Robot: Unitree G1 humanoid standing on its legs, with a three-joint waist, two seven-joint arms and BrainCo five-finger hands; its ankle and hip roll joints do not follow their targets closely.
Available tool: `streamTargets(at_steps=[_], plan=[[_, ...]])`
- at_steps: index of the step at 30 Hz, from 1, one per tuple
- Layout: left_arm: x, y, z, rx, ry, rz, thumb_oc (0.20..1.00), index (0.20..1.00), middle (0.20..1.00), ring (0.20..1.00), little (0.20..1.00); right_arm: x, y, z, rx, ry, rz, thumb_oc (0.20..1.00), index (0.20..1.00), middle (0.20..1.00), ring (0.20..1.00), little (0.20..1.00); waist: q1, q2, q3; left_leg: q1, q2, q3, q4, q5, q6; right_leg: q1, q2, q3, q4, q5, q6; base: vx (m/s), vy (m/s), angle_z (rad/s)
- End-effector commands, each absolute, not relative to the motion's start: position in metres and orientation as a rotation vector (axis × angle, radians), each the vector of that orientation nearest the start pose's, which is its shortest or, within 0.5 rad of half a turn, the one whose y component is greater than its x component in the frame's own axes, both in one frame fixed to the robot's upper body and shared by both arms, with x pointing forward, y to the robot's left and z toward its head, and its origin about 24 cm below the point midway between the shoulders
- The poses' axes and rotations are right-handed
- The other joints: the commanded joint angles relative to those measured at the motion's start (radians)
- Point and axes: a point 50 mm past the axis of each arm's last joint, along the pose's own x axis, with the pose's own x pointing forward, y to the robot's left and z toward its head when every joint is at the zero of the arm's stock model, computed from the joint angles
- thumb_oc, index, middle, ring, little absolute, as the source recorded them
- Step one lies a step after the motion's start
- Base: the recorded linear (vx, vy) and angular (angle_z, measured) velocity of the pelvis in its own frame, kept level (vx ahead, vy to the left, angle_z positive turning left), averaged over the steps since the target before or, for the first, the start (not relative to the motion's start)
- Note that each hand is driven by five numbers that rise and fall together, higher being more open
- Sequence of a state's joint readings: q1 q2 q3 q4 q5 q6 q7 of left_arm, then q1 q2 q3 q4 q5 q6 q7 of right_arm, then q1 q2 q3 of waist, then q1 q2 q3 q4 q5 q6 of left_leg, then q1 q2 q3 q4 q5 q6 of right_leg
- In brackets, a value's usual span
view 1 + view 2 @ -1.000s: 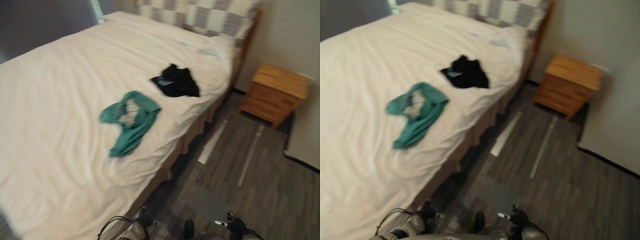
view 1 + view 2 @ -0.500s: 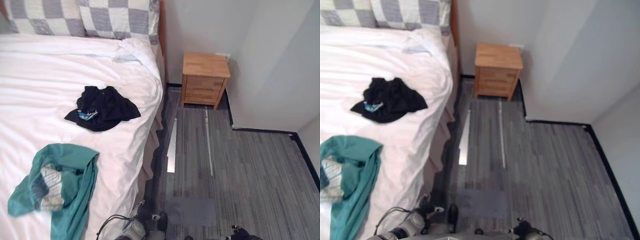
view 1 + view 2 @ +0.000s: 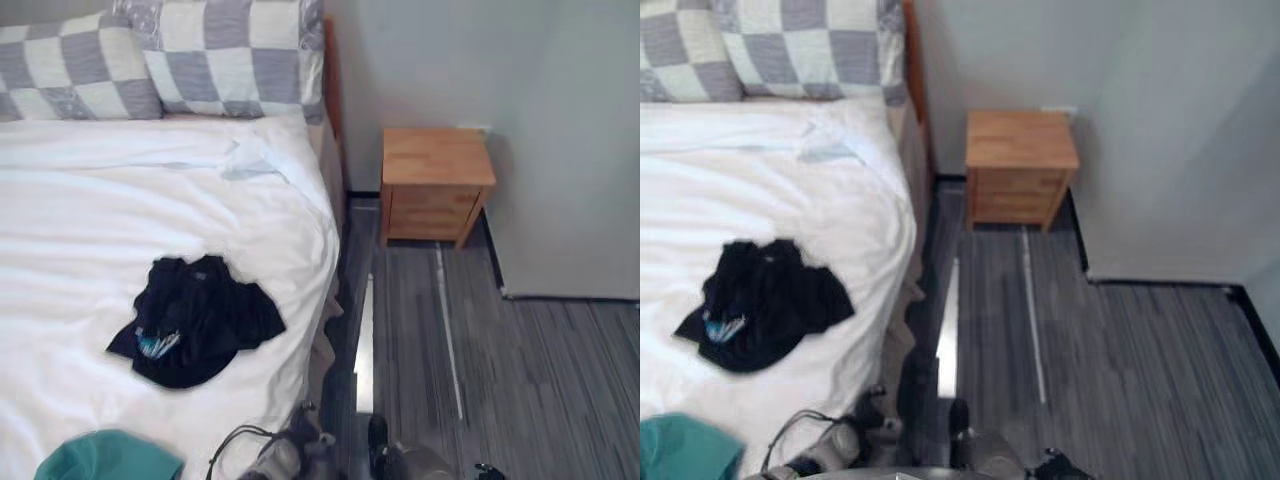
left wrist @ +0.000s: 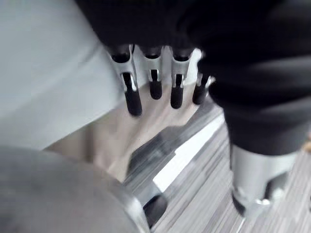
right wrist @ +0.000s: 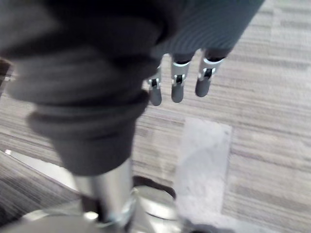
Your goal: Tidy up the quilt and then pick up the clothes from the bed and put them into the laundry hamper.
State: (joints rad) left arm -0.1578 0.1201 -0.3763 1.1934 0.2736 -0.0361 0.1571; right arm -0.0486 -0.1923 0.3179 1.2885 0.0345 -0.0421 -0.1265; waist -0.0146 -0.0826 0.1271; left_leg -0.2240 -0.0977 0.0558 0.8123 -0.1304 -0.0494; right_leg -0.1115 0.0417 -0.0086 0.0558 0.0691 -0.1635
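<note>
Black crumpled garment (image 3: 195, 320) lies on the white quilt (image 3: 150, 220), teal garment (image 3: 105, 458) nearby.

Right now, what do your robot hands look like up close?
Each robot hand is wrapped in a dark ribbed cover over its back and wrist. From under it comes a row of slim silver fingers ending in dark rounded tips. You can see this on the left robot hand and the right robot hand. The pieces of arm in view are smooth silver-grey metal.

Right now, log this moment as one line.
black garment: on bed | teal garment: on bed, near edge | left hand: open, empty | right hand: open, empty
</note>
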Motion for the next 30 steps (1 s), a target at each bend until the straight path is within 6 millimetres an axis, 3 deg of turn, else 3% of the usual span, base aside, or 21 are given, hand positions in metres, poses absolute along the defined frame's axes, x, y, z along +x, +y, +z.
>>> streamTargets(at_steps=[1,3,4,5,6,8,11,13,14,15,17,18,20,21,22,23,24,25,27,29,30], plan=[[0.18,0.2,-0.137,0.677,0.918,-0.084,1.0,1.0,1.0,1.0,1.0,0.118,-0.181,-0.162,-0.478,1.086,0.177,1.0,1.0,1.0,1.0,1.0,0.018,-0.016,0.06,0.056,0.047,-0.027,-0.363,0.168,0.03,0.101,-0.045,0.038,-0.143,0.061,0.224,0.46,0.17,-1.21],[0.179,0.201,-0.136,0.657,0.911,-0.06,1.0,1.0,1.0,1.0,1.0,0.121,-0.181,-0.161,-0.524,1.074,0.209,1.0,1.0,1.0,1.0,1.0,0.05,0.002,0.042,0.087,0.022,-0.063,-0.642,0.161,0.044,0.12,-0.032,0.072,-0.143,0.042,0.234,0.45,0.202,-1.17],[0.179,0.2,-0.137,0.656,0.91,-0.059,1.0,1.0,1.0,1.0,1.0,0.121,-0.182,-0.161,-0.538,1.072,0.216,1.0,1.0,1.0,1.0,1.0,0.059,0.015,0.034,0.091,0.03,-0.065,-0.751,0.193,0.043,0.139,-0.027,0.079,-0.143,0.024,0.234,0.32,0.133,-1.16],[0.179,0.2,-0.137,0.656,0.911,-0.06,1.0,1.0,1.0,1.0,1.0,0.121,-0.182,-0.161,-0.539,1.072,0.216,1.0,1.0,1.0,1.0,1.0,0.059,0.015,0.038,0.103,0.029,-0.065,-0.764,0.197,0.043,0.145,-0.028,0.079,-0.143,0.021,0.235,0.46,0.194,-1.09],[0.178,0.197,-0.138,0.675,0.916,-0.09,1.0,1.0,1.0,1.0,1.0,0.12,-0.184,-0.161,-0.543,1.075,0.205,1.0,1.0,1.0,1.0,1.0,0.059,0.036,0.03,0.096,0.057,0.024,-0.876,0.257,0.032,0.188,-0.023,0.065,-0.143,-0.017,0.229,0.42,0.189,-0.63],[0.168,0.194,-0.143,0.672,0.955,-0.113,1.0,1.0,1.0,1.0,1.0,0.114,-0.184,-0.163,-0.531,1.09,0.192,1.0,1.0,1.0,1.0,1.0,0.055,0.048,0.003,0.096,0.065,0.138,-0.9,0.273,0.047,0.238,-0.017,0.047,-0.143,-0.045,0.229,0.6,0.276,-0.1],[0.158,0.194,-0.148,0.652,0.994,-0.118,1.0,1.0,1.0,1.0,1.0,0.108,-0.183,-0.165,-0.519,1.115,0.186,1.0,1.0,1.0,1.0,1.0,0.055,0.041,-0.015,0.12,0.034,0.107,-0.9,0.255,0.075,0.252,-0.019,0.039,-0.059,-0.056,0.226,0.41,0.176,-0.02],[0.155,0.193,-0.15,0.642,1.013,-0.12,1.0,1.0,1.0,1.0,1.0,0.111,-0.182,-0.164,-0.516,1.111,0.184,1.0,1.0,1.0,1.0,1.0,0.052,0.044,-0.005,0.164,0.029,0.11,-0.9,0.234,0.092,0.19,-0.02,0.01,0.156,-0.016,0.294,0.28,0.168,0.3],[0.155,0.193,-0.15,0.642,1.013,-0.12,1.0,1.0,1.0,1.0,1.0,0.111,-0.182,-0.164,-0.516,1.111,0.184,1.0,1.0,1.0,1.0,1.0,0.052,0.044,-0.005,0.164,0.029,0.11,-0.9,0.234,0.092,0.19,-0.02,0.01,0.156,-0.016,0.294,0.4,0.202,0.71],[0.159,0.196,-0.147,0.631,1.004,-0.089,1.0,1.0,1.0,1.0,1.0,0.119,-0.183,-0.162,-0.515,1.088,0.161,1.0,1.0,1.0,1.0,1.0,0.034,0.069,0.028,0.247,0.049,0.053,-0.9,0.207,0.109,0.034,-0.026,-0.023,0.453,0.074,0.329,0.41,0.163,0.74],[0.16,0.198,-0.146,0.625,0.999,-0.072,1.0,1.0,1.0,1.0,1.0,0.123,-0.182,-0.16,-0.505,1.074,0.148,1.0,1.0,1.0,1.0,1.0,0.024,0.072,0.034,0.267,0.047,0.013,-0.9,0.202,0.11,0.0,-0.02,-0.028,0.476,0.052,0.315,0.39,0.096,1.04],[0.164,0.2,-0.144,0.627,0.985,-0.062,1.0,1.0,1.0,1.0,1.0,0.127,-0.183,-0.159,-0.503,1.057,0.134,1.0,1.0,1.0,1.0,1.0,0.024,0.073,0.037,0.284,0.045,-0.048,-0.9,0.199,0.109,-0.033,-0.005,-0.014,0.4,0.015,0.287,0.23,-0.003,1.21],[0.163,0.2,-0.145,0.631,0.982,-0.062,1.0,1.0,1.0,1.0,1.0,0.128,-0.185,-0.158,-0.509,1.055,0.123,1.0,1.0,1.0,1.0,1.0,0.019,0.068,0.043,0.293,0.039,-0.09,-0.9,0.195,0.108,-0.035,-0.005,-0.004,0.338,-0.013,0.274,0.26,-0.033,1.32],[0.163,0.2,-0.145,0.64,0.981,-0.072,1.0,1.0,1.0,1.0,1.0,0.13,-0.186,-0.157,-0.516,1.047,0.115,1.0,1.0,1.0,1.0,1.0,0.015,0.063,0.04,0.299,0.028,-0.14,-0.9,0.189,0.108,-0.033,0.0,0.041,0.253,-0.032,0.266,0.35,-0.083,1.55],[0.162,0.2,-0.145,0.643,0.98,-0.076,1.0,1.0,1.0,1.0,1.0,0.131,-0.189,-0.156,-0.516,1.043,0.098,1.0,1.0,1.0,1.0,1.0,0.005,0.055,0.031,0.305,0.014,-0.206,-0.9,0.183,0.108,-0.043,0.017,0.137,0.148,-0.017,0.263,0.46,-0.146,1.68],[0.168,0.198,-0.143,0.655,0.971,-0.092,1.0,1.0,1.0,1.0,1.0,0.134,-0.2,-0.154,-0.515,1.048,0.041,1.0,1.0,1.0,1.0,1.0,-0.006,0.042,0.032,0.32,-0.002,-0.315,-0.9,0.166,0.096,-0.053,0.027,0.331,0.055,0.029,0.298,0.35,-0.113,1.75],[0.168,0.198,-0.143,0.656,0.97,-0.092,1.0,1.0,1.0,1.0,1.0,0.134,-0.2,-0.154,-0.515,1.048,0.041,1.0,1.0,1.0,1.0,1.0,-0.006,0.041,0.03,0.317,-0.003,-0.315,-0.9,0.168,0.095,-0.055,0.025,0.331,0.052,0.033,0.299,0.39,-0.216,2.25],[0.165,0.201,-0.145,0.654,0.991,-0.09,1.0,1.0,1.0,1.0,1.0,0.133,-0.211,-0.153,-0.512,1.058,-0.017,1.0,1.0,1.0,1.0,1.0,-0.007,0.03,0.021,0.323,0.002,-0.402,-0.9,0.152,0.074,-0.061,0.01,0.427,0.01,0.062,0.313,0.2,-0.138,2.25],[0.159,0.205,-0.147,0.655,1.017,-0.082,1.0,1.0,1.0,1.0,1.0,0.128,-0.217,-0.154,-0.495,1.074,-0.059,1.0,1.0,1.0,1.0,1.0,-0.01,0.016,0.013,0.333,0.001,-0.436,-0.9,0.141,0.067,-0.034,-0.018,0.413,-0.031,0.073,0.31,0.26,-0.186,3.12],[0.147,0.216,-0.15,0.632,1.061,-0.038,1.0,1.0,1.0,1.0,1.0,0.133,-0.228,-0.148,-0.496,1.044,-0.116,1.0,1.0,1.0,1.0,1.0,-0.003,-0.002,0.004,0.336,0.014,-0.479,-0.9,0.141,0.049,0.003,-0.058,0.343,-0.073,0.078,0.308,0.27,-0.386,2.38],[0.138,0.226,-0.15,0.617,1.086,0.002,1.0,1.0,1.0,1.0,1.0,0.154,-0.245,-0.132,-0.54,0.932,-0.165,1.0,1.0,1.0,1.0,1.0,0.008,-0.013,0.009,0.326,0.044,-0.528,-0.897,0.142,0.023,0.032,-0.059,0.294,-0.109,0.078,0.301,0.16,-0.391,1.4]])
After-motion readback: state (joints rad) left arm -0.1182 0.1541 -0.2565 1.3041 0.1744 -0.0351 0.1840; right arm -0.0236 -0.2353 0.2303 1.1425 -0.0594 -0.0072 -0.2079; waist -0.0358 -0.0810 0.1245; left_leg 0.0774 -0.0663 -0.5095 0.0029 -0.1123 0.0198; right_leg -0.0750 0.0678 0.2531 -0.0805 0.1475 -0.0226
